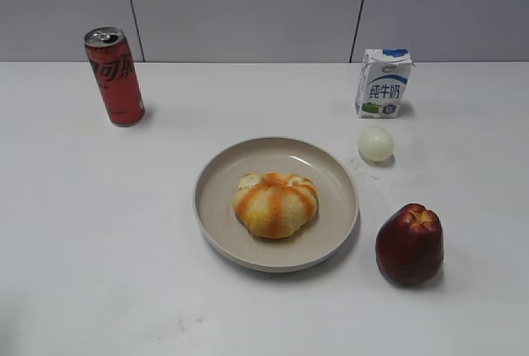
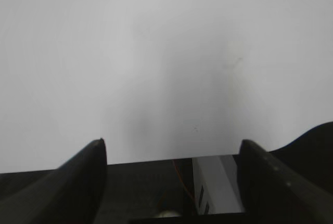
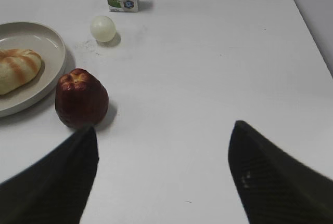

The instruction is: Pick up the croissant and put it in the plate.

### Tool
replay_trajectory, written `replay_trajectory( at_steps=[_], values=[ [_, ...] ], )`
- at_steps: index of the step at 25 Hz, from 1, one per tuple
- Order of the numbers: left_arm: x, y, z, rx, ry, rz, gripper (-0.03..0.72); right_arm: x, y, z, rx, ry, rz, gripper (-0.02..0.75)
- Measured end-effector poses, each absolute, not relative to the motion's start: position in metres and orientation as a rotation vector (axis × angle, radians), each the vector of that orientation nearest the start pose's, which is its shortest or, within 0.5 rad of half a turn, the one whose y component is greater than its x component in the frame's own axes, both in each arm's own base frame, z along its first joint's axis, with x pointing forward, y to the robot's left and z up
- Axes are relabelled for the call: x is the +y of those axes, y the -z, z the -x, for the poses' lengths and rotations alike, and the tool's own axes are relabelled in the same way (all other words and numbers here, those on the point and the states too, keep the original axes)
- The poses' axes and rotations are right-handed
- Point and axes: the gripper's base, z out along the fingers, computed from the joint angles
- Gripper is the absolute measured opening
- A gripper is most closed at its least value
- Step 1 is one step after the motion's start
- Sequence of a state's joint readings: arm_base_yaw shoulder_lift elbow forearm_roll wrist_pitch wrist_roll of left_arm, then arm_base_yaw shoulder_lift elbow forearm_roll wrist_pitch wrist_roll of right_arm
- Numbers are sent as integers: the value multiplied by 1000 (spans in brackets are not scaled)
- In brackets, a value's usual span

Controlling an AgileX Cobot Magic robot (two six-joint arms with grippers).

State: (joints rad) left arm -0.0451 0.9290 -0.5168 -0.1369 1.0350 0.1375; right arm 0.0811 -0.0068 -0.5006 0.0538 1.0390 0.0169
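Right gripper [image 3: 164,174]: fingers apart, nothing between them, over bare white tabletop [image 3: 218,78] at the near right. Left gripper [image 2: 171,182]: fingers apart, nothing held, above blank tabletop; the left wrist view is blurred, so what lies under its near edge cannot be made out. Neither gripper shows in the exterior view.

Near right: dark red apple [image 1: 409,243], upright, just beside the plate's right rim, not clearly touching it.

Centre: plate [image 1: 216,176] on the tabletop. Croissant [image 1: 275,204] lies inside it, roughly at the middle, orange stripes up, nothing touching it. In the right wrist view, croissant [image 3: 16,69] and plate [image 3: 54,47] sit at the left edge, with the apple [image 3: 81,98] in front of them.

Further right: pale egg [image 1: 376,144], just beyond the plate's far right rim, apart from it.

Far right: milk carton [image 1: 383,83], upright, behind the egg.

Far left: red can [image 1: 114,76], upright, well apart from the plate.
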Motion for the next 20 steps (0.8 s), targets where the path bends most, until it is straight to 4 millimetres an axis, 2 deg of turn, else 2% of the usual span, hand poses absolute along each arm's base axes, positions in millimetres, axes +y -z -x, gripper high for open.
replay_trajectory(
  at_steps=[3, 10, 20],
  values=[
    [-15, -236, -112, 2815, 159, -168, 592, 4, -279, 6, 2015, -126, 68, 588],
    [-12, -248, -78, 2664, 125, -176, 592, 4, -279, 6, 2015, -126, 68, 588],
    [-11, -262, -48, 2443, 115, -169, 590, 4, -279, 6, 2015, -126, 68, 588]
  ],
)
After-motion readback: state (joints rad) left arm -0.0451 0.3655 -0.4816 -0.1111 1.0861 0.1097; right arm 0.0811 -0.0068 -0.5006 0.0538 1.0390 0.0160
